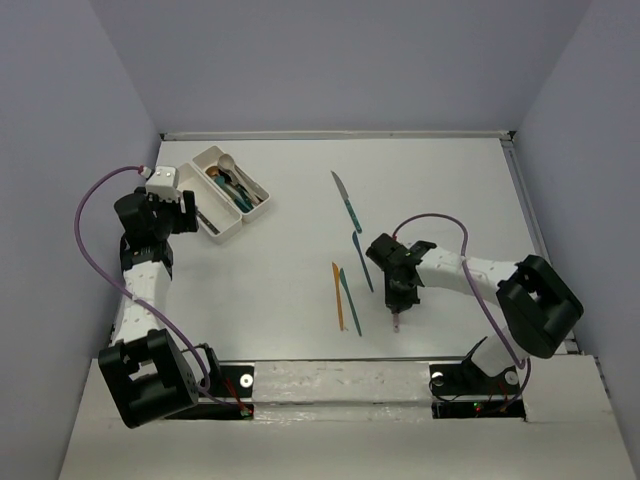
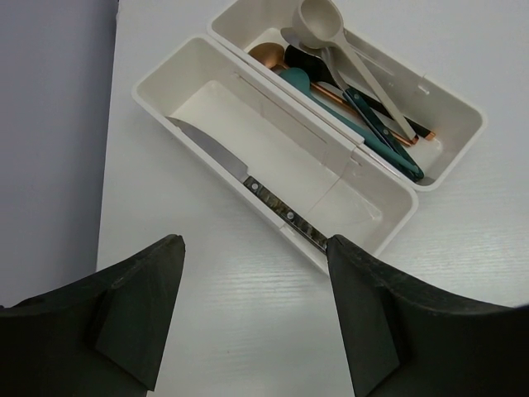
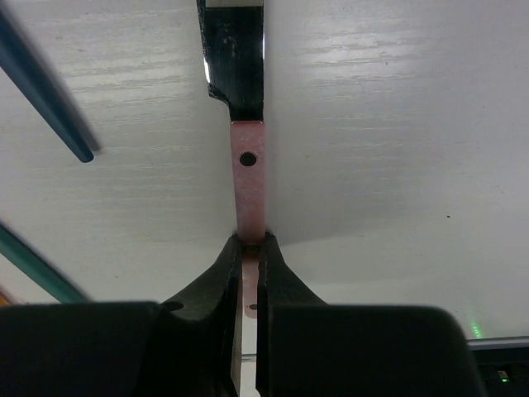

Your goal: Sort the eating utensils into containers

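The right claw (image 3: 250, 245) is pinched together on the pink stem of a flat pink-and-black utensil (image 3: 248, 178). The utensil runs straight out ahead of the fingertips, with its black part farthest from them. It is close over the table (image 3: 397, 124), though I cannot tell whether it touches.

Just left of this claw lie a dark blue knife (image 3: 45, 95) and a teal knife (image 3: 33, 258), both apart from the held piece. An orange knife (image 1: 337, 296) lies beside the teal one. A second teal knife (image 1: 346, 200) sits farther out, ahead and left.

The left claw (image 2: 254, 242) hangs with its fingers wide apart over the near rim of two joined white trays (image 2: 153, 74). Right ahead of it, the nearer tray holds a black-handled knife (image 2: 248, 178). The farther tray holds a heap of spoons (image 2: 326, 33).
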`<move>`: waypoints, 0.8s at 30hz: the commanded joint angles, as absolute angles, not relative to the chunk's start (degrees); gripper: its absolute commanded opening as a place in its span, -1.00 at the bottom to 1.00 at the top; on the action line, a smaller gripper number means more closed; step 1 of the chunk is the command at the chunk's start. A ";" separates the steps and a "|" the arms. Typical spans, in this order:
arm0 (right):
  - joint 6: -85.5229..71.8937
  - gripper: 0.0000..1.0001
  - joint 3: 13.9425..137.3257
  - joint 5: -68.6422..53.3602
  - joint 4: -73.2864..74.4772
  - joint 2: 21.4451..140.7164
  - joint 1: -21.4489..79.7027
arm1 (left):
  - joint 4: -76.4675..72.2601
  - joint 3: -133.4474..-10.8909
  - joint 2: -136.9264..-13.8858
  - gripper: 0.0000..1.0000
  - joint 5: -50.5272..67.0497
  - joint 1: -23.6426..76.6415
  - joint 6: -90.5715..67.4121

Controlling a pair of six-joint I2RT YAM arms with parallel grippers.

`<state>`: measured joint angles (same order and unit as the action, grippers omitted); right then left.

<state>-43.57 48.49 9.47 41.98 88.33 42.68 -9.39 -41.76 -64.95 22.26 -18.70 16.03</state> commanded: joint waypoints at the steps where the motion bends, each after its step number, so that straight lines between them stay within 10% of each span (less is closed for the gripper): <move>1: -47.37 -1.00 46.14 19.76 38.06 85.99 44.64 | -8.62 -43.94 -63.11 0.60 22.94 -18.02 16.35; 10: -30.53 -1.00 54.31 43.85 20.07 75.15 54.49 | 0.87 -52.99 -62.84 0.56 32.95 -8.01 15.12; 16: -7.48 -1.00 58.60 32.99 -15.85 80.13 58.79 | 6.85 -59.76 -59.69 0.56 37.87 -0.28 13.20; 24: -5.89 -1.00 76.54 23.47 -22.15 96.31 60.64 | 6.07 -59.24 -57.48 0.58 45.53 3.16 6.42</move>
<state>-9.41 67.94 28.21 -11.66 91.22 59.18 5.52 -58.06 -57.54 40.91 2.83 10.81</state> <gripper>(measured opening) 0.102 0.789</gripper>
